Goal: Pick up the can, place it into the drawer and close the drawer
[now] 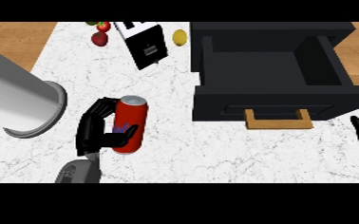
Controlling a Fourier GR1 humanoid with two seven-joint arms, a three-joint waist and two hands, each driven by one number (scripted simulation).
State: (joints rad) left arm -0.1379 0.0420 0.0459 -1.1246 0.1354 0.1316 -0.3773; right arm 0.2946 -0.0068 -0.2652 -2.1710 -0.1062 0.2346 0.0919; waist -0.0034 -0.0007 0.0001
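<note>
Head view shows the left hand at the near left of the marble counter, its grey forearm coming up from the lower edge. Black fingers and thumb curl round the red can, clamped on its lower half; the can leans slightly, silver top pointing far. At the right edge only a sliver of the right hand shows, and I cannot tell whether its fingers are apart or together.

Right of the can, well apart from it, the black drawer stands pulled out and open, its wooden handle on the near side; nothing shows in its dark interior. Left of the hand lies a large grey cylinder. Farther off sit a black-and-white box, a red apple, a strawberry and a yellow lemon.
</note>
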